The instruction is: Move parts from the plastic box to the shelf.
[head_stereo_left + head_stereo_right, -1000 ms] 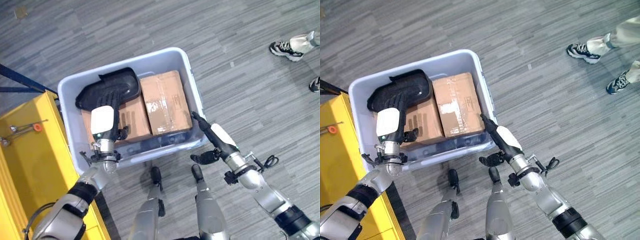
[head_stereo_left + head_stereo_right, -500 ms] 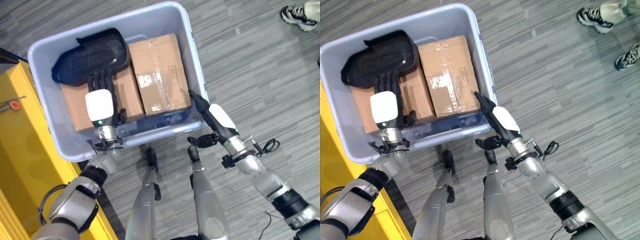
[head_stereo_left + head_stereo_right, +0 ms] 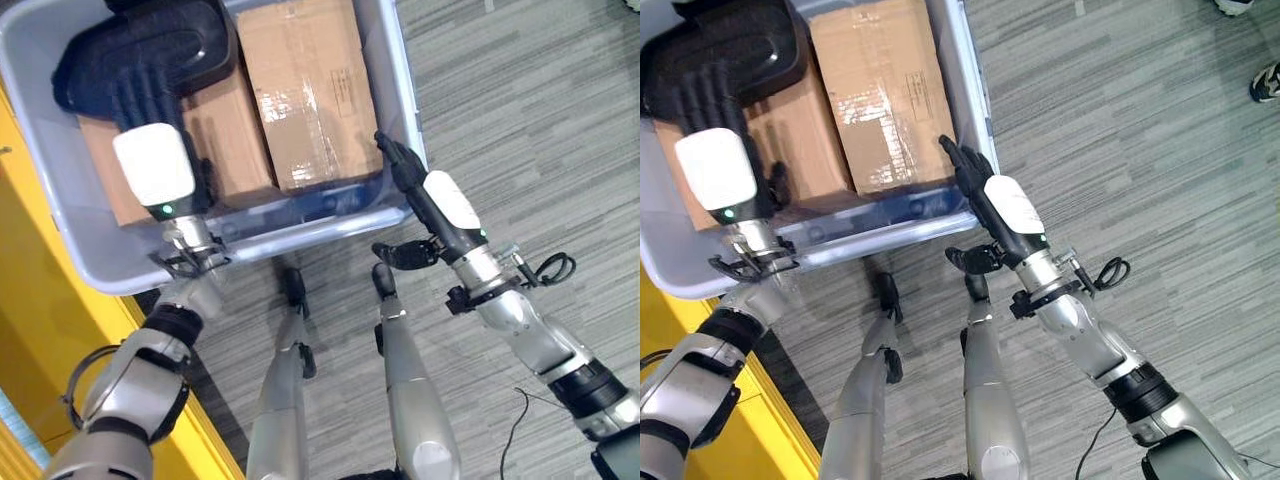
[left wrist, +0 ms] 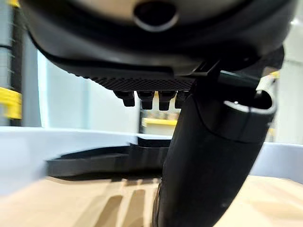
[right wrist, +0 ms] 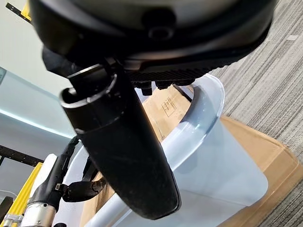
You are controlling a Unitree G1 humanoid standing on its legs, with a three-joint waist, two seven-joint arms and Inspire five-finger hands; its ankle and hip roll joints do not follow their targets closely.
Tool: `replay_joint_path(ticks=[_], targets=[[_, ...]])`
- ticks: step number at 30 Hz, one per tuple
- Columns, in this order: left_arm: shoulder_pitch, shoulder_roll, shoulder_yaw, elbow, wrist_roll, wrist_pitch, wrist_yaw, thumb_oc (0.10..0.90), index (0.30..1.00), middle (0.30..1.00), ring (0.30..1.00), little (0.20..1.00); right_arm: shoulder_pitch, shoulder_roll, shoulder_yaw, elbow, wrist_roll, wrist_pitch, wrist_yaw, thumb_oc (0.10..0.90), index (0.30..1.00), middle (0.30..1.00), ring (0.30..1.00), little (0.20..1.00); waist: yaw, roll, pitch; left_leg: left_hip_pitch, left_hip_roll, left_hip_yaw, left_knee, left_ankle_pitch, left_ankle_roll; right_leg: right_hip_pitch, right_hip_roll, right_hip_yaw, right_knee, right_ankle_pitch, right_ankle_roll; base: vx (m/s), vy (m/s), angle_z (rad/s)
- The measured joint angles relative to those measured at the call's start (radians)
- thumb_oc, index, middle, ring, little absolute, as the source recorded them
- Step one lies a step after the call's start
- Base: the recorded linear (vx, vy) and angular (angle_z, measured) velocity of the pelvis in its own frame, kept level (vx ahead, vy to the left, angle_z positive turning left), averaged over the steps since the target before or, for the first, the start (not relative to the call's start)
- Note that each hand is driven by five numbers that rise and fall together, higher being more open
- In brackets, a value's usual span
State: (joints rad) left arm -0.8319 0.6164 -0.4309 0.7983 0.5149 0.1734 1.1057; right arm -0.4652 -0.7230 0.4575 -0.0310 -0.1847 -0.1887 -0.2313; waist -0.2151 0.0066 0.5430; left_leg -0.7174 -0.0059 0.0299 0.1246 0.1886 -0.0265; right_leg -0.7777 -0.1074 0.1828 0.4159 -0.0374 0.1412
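Observation:
The pale plastic box (image 3: 310, 222) holds a black moulded part (image 3: 150, 50) at its far left and two cardboard boxes (image 3: 305, 90) side by side. My left hand (image 3: 152, 170), with a white cover on its back, reaches in over the near wall. Its straight fingers hover above the black part and grip nothing. In the left wrist view the black part (image 4: 94, 161) shows just past the fingertips, above the cardboard (image 4: 71, 203). My right hand (image 3: 445, 205) is open outside the box's near right corner, fingertips at the rim (image 5: 203, 118), thumb spread.
A yellow shelf (image 3: 40, 330) stands right against the box on my left. Grey plank floor stretches out to the right. A person's shoe (image 3: 1268, 80) shows at the far right edge.
The camera has tipped forward, so the box sits higher and larger in view. Both hands keep their places at the box; the right fingertips have come down a little at the rim.

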Motion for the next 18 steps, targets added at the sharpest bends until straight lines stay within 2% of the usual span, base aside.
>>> replay_joint_path(ticks=[2, 4, 5, 9, 12, 15, 18], targets=[[-0.004, 0.004, 0.015, 0.006, -0.002, -0.002, 0.010, 0.900, 1.000, 1.000, 1.000, 1.000, 0.009, 0.000, 0.001, -0.005, 0.000, 0.001, 0.001, 0.900, 1.000, 1.000, 1.000, 1.000, 0.000, -0.009, 0.000, 0.000, -0.001, 0.010, 0.006, 0.002, 0.002, -0.002, -0.003, 0.000, 0.007, -0.002, 0.003, 0.00, 0.000, 0.00], [-0.017, 0.019, 0.018, 0.018, -0.045, -0.037, 0.029, 0.900, 1.000, 1.000, 1.000, 1.000, 0.025, 0.000, 0.001, -0.007, 0.000, -0.005, 0.001, 0.900, 1.000, 1.000, 1.000, 1.000, 0.000, -0.022, -0.001, 0.000, -0.002, 0.013, 0.019, -0.002, 0.012, -0.002, -0.005, 0.000, 0.021, -0.010, 0.005, 0.01, -0.025, 0.01], [-0.025, 0.039, 0.037, 0.018, -0.071, -0.087, 0.028, 0.900, 1.000, 1.000, 1.000, 1.000, 0.036, 0.005, 0.001, -0.012, 0.000, -0.006, 0.000, 0.900, 1.000, 1.000, 1.000, 1.000, 0.000, -0.032, -0.001, 0.000, -0.002, 0.013, 0.028, -0.005, 0.013, 0.001, -0.005, 0.000, 0.026, -0.013, 0.006, 0.03, -0.081, 0.03], [-0.008, 0.051, 0.056, -0.015, -0.074, -0.172, 0.026, 0.900, 1.000, 1.000, 1.000, 1.000, 0.072, 0.017, -0.001, -0.014, -0.001, -0.003, -0.007, 0.900, 1.000, 1.000, 1.000, 1.000, 0.003, -0.035, -0.001, 0.016, -0.002, 0.004, 0.029, -0.006, 0.013, 0.023, -0.003, -0.008, 0.025, -0.019, 0.005, 0.01, -0.090, 0.06], [0.138, 0.025, 0.074, -0.191, -0.001, -0.240, 0.026, 0.900, 1.000, 1.000, 1.000, 1.000, 0.149, 0.062, -0.024, -0.012, -0.013, -0.009, -0.023, 0.900, 1.000, 1.000, 1.000, 1.000, 0.018, -0.035, -0.001, 0.040, 0.000, -0.005, 0.027, -0.009, 0.009, 0.050, -0.003, -0.019, 0.023, -0.025, 0.000, 0.01, -0.098, 0.05], [0.285, -0.004, 0.073, -0.320, 0.100, -0.294, 0.026, 0.900, 1.000, 1.000, 1.000, 1.000, 0.210, 0.064, -0.039, -0.011, -0.031, -0.021, -0.030, 0.900, 1.000, 1.000, 1.000, 1.000, 0.041, -0.036, -0.001, 0.064, 0.002, -0.008, 0.026, -0.016, 0.008, 0.072, -0.003, -0.026, 0.024, -0.032, -0.003, 0.01, -0.080, 0.01], [0.493, -0.016, 0.099, -0.583, 0.192, -0.284, 0.017, 0.900, 1.000, 1.000, 1.000, 1.000, 0.266, 0.071, -0.079, -0.013, -0.031, -0.031, -0.029, 0.900, 1.000, 1.000, 1.000, 1.000, 0.079, -0.037, -0.002, 0.094, 0.002, -0.014, 0.002, -0.022, -0.002, 0.091, -0.002, -0.023, 0.015, -0.034, -0.004, -0.01, -0.068, -0.01]])
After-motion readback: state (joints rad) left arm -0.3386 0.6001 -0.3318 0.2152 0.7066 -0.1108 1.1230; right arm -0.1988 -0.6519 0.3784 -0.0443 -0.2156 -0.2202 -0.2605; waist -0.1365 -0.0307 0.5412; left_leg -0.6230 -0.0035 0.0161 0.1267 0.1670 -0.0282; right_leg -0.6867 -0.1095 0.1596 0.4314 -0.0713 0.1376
